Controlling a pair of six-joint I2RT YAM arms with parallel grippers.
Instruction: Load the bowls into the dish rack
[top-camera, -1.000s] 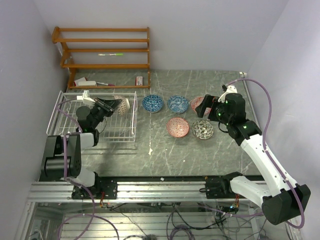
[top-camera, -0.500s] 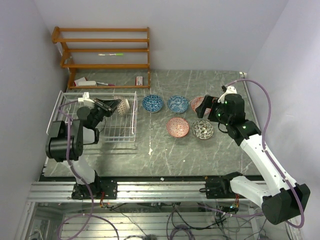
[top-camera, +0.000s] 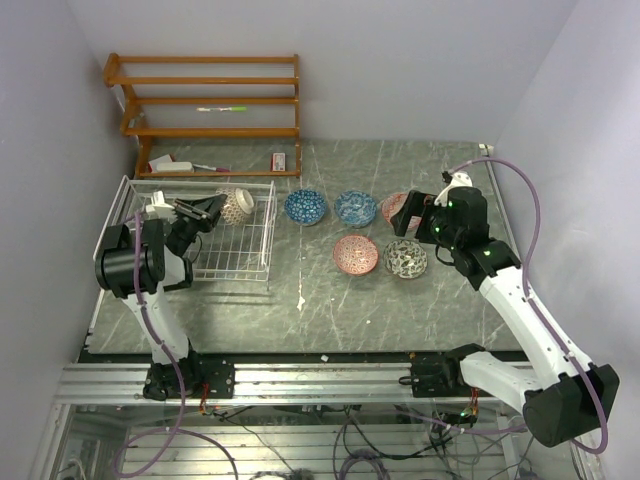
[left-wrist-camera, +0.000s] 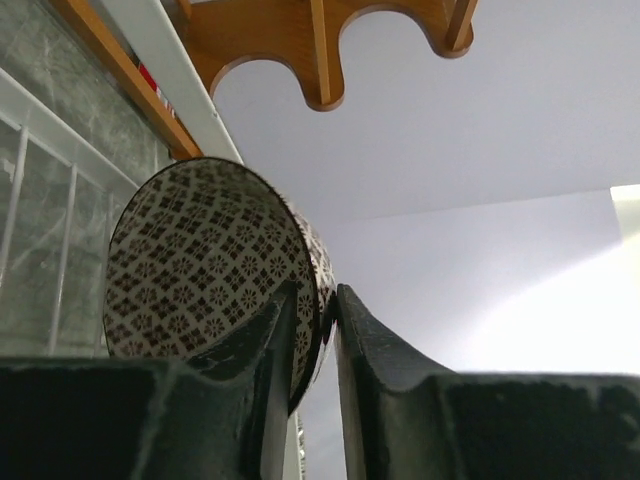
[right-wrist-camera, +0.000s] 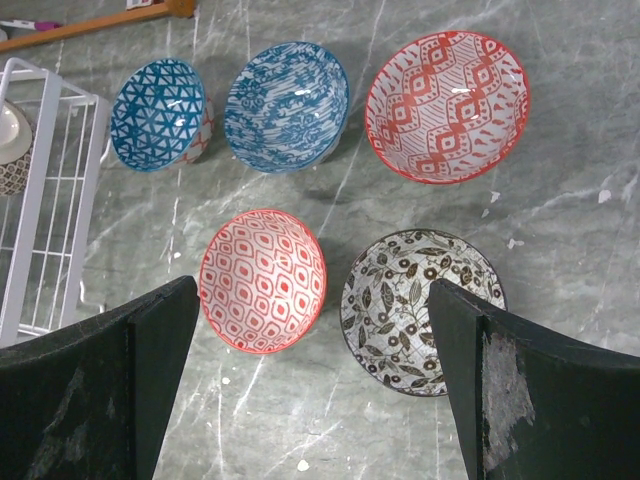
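A brown-patterned bowl (left-wrist-camera: 200, 265) stands on edge at the back right of the white wire dish rack (top-camera: 250, 272), seen from above as a pale bowl (top-camera: 237, 205). My left gripper (left-wrist-camera: 318, 295) is shut on its rim, one finger inside and one outside, with only a thin slit at the outer finger. On the table lie two blue bowls (right-wrist-camera: 157, 113) (right-wrist-camera: 287, 105), a large red bowl (right-wrist-camera: 447, 105), a pink-red bowl (right-wrist-camera: 262, 280) and a black-and-white bowl (right-wrist-camera: 420, 310). My right gripper (right-wrist-camera: 312, 290) hovers open above the large red bowl, holding nothing.
An orange-brown wooden shelf unit (top-camera: 210, 110) stands against the back wall behind the rack, with a pen and small boxes on it. A purple cable (top-camera: 530, 200) loops off the right arm. Walls close in on both sides.
The left gripper has lowered the brown bowl inside the rack, tipping it more upright. Its jaws have eased slightly. The right arm has not moved.
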